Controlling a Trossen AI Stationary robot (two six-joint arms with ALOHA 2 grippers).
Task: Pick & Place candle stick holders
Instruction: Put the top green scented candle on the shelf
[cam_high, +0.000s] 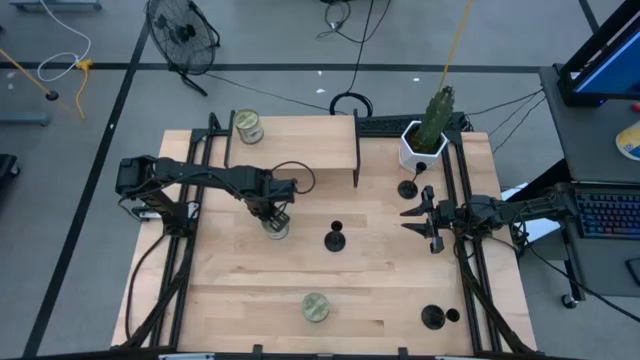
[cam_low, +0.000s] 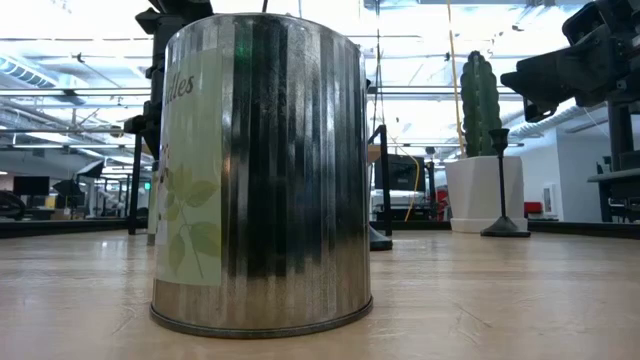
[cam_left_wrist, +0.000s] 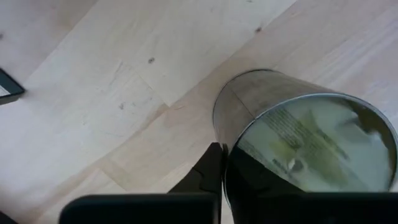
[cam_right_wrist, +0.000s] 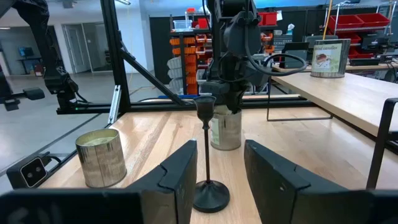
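Observation:
Three black candle stick holders stand upright on their round bases: one at the table's middle (cam_high: 336, 238), one by the cactus pot (cam_high: 407, 188), one at the near right (cam_high: 433, 317). My right gripper (cam_high: 408, 218) is open, level, to the right of the middle holder (cam_right_wrist: 207, 155) and short of it. My left gripper (cam_high: 272, 213) comes from above onto a greenish labelled jar (cam_high: 277, 228), which stands on the table left of the middle holder. My left gripper points down over the jar (cam_left_wrist: 298, 137). One finger (cam_left_wrist: 208, 177) lies against the outside of the jar's side wall near its top rim (cam_left_wrist: 222, 146); the other finger is over the jar's mouth. The jar stands upright on the table (cam_right_wrist: 225, 127).
Two more jars are in view: one on a raised wooden shelf at the far left (cam_high: 247, 126), one on the table near the front edge (cam_high: 316, 307), filling the low view (cam_low: 260, 170). A potted cactus (cam_high: 428, 135) and a black wire stand (cam_high: 357, 150) are at the back. Black frames run along both sides.

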